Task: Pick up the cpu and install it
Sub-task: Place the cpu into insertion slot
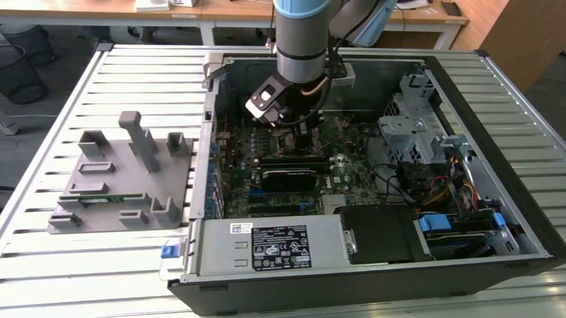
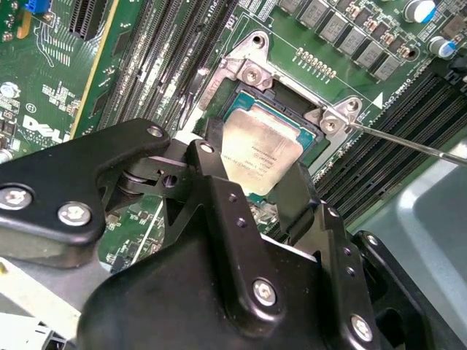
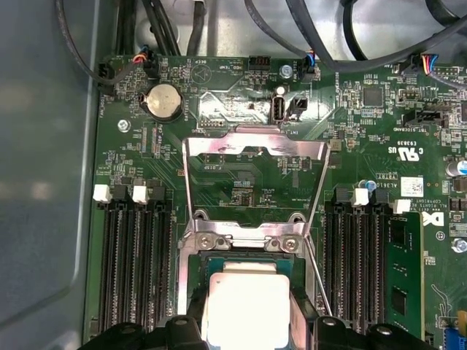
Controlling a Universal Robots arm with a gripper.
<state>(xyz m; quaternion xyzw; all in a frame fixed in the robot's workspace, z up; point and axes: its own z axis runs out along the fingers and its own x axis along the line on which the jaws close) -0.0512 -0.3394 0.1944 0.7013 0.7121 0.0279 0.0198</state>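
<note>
fingers clasping cpu, at open socket

Matt silvery metal tops the cpu; the gripper is matt black, the socket frame bright bare metal, the motherboard glossy green.

The cpu in its socket
Square, silvery top, pale edge; lies flat, face up, within the open socket frame.

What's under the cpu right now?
Beneath the cpu is the open socket on the motherboard, its load plate flipped up. The socket's contacts under the chip are covered, so unseen.
</note>
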